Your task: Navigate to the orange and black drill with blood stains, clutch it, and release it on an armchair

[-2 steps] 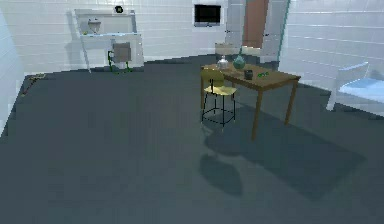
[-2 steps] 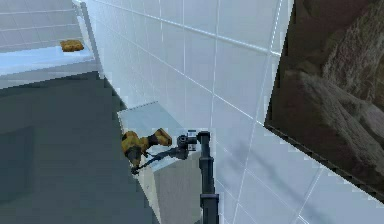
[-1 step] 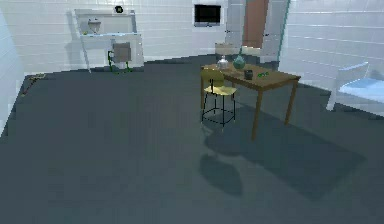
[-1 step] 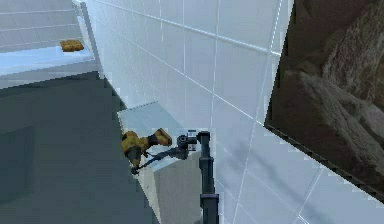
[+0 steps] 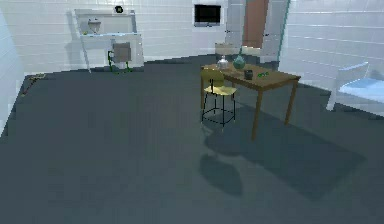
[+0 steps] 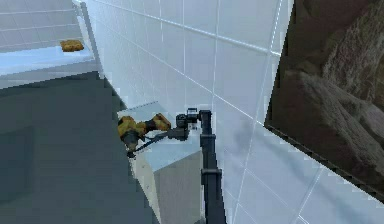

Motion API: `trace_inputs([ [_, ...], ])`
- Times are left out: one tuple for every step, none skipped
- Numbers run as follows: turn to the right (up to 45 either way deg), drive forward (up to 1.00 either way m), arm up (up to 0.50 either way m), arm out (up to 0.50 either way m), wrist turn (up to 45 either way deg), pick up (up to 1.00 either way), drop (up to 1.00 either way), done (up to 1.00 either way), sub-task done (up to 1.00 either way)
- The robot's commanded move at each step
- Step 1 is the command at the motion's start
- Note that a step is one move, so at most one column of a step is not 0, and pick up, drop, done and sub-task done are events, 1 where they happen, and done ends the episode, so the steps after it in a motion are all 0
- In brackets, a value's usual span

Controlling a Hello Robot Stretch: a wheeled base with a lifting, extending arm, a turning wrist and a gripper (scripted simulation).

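An orange and black drill (image 6: 138, 127) lies on top of a white block (image 6: 170, 170) beside the tiled wall in the arm side view. The dark arm bar (image 6: 208, 170) rises from the bottom edge and ends just right of the drill. My gripper (image 6: 165, 128) reaches left toward the drill at the block's top. The drill rests on that surface, so I cannot tell whether the gripper holds anything. A white seat with a light blue cushion (image 5: 362, 92) stands at the forward view's right edge.
A wooden table (image 5: 262, 82) with small items and a yellow chair (image 5: 219, 93) stand ahead on the dark floor. A white desk (image 5: 105, 38) is at the back left. A white ledge (image 6: 45, 62) carries a small orange-brown thing (image 6: 70, 45). A large brown picture (image 6: 335, 90) hangs at the arm side view's right.
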Motion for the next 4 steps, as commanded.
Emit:
trace_inputs([
  [0.0, 0.0, 0.26, 0.0, 0.0, 0.0, 0.0, 0.0, 0.0],
  [0.0, 0.0, 0.0, 0.0, -45.0, 0.0, 0.0, 0.0, 0.0],
  [0.0, 0.0, 0.0, 0.0, -6.0, 0.0, 0.0, 0.0, 0.0],
  [0.0, 0.0, 0.0, -0.48, 0.0, 0.0, 0.0, 0.0, 0.0],
])
